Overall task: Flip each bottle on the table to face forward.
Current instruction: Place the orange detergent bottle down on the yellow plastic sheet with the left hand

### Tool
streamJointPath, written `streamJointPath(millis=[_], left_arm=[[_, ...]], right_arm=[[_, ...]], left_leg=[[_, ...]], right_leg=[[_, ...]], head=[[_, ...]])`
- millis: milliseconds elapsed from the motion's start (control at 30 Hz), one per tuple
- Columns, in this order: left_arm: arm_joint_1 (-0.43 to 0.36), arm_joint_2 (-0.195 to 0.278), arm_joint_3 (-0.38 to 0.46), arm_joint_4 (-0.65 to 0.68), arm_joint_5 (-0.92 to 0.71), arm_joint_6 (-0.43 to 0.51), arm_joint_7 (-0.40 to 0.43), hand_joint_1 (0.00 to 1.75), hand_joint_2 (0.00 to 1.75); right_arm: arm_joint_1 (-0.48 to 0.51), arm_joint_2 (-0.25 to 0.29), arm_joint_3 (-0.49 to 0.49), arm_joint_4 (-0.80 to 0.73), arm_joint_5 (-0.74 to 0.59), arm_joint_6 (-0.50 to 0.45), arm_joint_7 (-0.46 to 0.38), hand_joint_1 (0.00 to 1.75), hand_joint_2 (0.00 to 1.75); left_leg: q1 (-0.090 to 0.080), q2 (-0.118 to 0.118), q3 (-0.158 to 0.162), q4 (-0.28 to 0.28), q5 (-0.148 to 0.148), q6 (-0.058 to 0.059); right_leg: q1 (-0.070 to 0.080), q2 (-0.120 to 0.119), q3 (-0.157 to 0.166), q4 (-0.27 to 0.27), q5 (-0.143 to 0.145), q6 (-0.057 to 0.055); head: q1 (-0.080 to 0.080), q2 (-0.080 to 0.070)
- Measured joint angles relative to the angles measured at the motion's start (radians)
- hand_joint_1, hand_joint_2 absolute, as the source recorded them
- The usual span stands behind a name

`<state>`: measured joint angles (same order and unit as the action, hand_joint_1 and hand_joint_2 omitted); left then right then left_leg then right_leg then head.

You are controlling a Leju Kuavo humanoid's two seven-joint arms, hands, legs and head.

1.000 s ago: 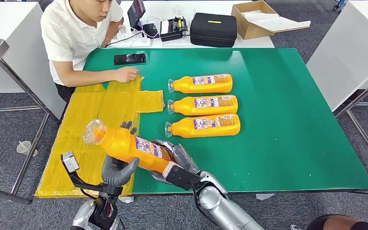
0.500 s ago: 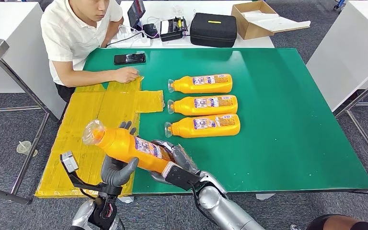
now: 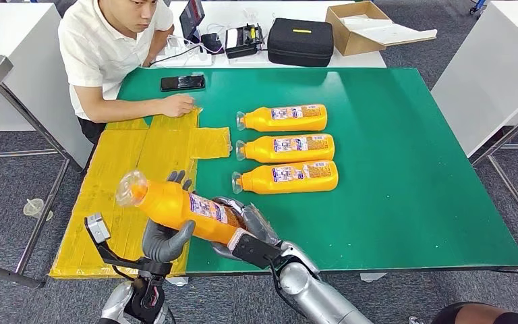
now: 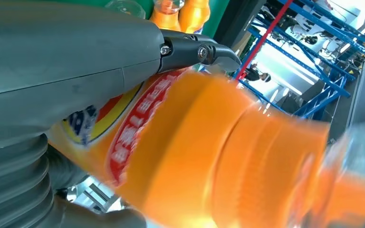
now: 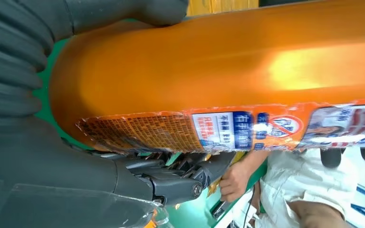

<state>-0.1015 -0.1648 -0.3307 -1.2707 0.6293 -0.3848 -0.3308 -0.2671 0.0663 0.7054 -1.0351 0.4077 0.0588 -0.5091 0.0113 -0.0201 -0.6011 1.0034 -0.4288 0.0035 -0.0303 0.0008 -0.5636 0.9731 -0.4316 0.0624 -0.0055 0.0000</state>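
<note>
Hands first: our right hand [image 3: 239,229] grips the base of the held bottle [image 3: 175,204], our left hand [image 3: 166,237] cups its middle from below. Over the past second we see almost no change; it hangs above the table's near edge [image 3: 378,256], mid-flip, we judge. Three bottles [image 3: 284,147] lie beyond.
</note>
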Motion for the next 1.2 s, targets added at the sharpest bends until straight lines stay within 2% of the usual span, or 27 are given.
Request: streamJointPath(millis=[133, 200, 533, 967, 1200], left_arm=[[-0.014, -0.004, -0.004, 0.000, -0.128, 0.037, -0.094, 1.75, 1.75], [-0.022, -0.006, -0.005, 0.000, -0.147, 0.044, -0.108, 1.75, 1.75], [-0.027, -0.009, -0.011, 0.000, -0.174, 0.047, -0.109, 1.75, 1.75], [-0.028, -0.010, -0.010, -0.003, -0.191, 0.061, -0.108, 1.75, 1.75], [-0.028, -0.004, -0.009, -0.027, -0.307, 0.190, -0.122, 1.75, 1.75]], right_arm=[[0.005, 0.027, 0.000, 0.009, -0.043, 0.009, -0.016, 0.00, 1.75], [0.005, 0.043, 0.000, 0.012, -0.050, 0.009, -0.017, 0.00, 1.75], [0.005, 0.064, 0.000, 0.017, -0.056, 0.007, -0.017, 0.00, 1.75], [0.009, 0.065, -0.004, 0.018, -0.082, 0.006, -0.017, 0.00, 1.75], [0.026, 0.058, -0.028, 0.018, -0.073, -0.048, -0.006, 0.00, 1.75]], left_leg=[[0.000, 0.000, 0.000, 0.000, 0.000, 0.000], [0.000, 0.000, 0.000, 0.000, 0.000, 0.000], [0.000, 0.000, 0.000, 0.000, 0.000, 0.000], [0.000, 0.000, 0.000, 0.000, 0.000, 0.000], [0.000, 0.000, 0.000, 0.000, 0.000, 0.000]], right_leg=[[0.000, 0.000, 0.000, 0.000, 0.000, 0.000], [0.000, 0.000, 0.000, 0.000, 0.000, 0.000], [0.000, 0.000, 0.000, 0.000, 0.000, 0.000], [0.000, 0.000, 0.000, 0.000, 0.000, 0.000], [0.000, 0.000, 0.000, 0.000, 0.000, 0.000]], head=[[0.000, 0.000], [0.000, 0.000], [0.000, 0.000], [0.000, 0.000], [0.000, 0.000]])
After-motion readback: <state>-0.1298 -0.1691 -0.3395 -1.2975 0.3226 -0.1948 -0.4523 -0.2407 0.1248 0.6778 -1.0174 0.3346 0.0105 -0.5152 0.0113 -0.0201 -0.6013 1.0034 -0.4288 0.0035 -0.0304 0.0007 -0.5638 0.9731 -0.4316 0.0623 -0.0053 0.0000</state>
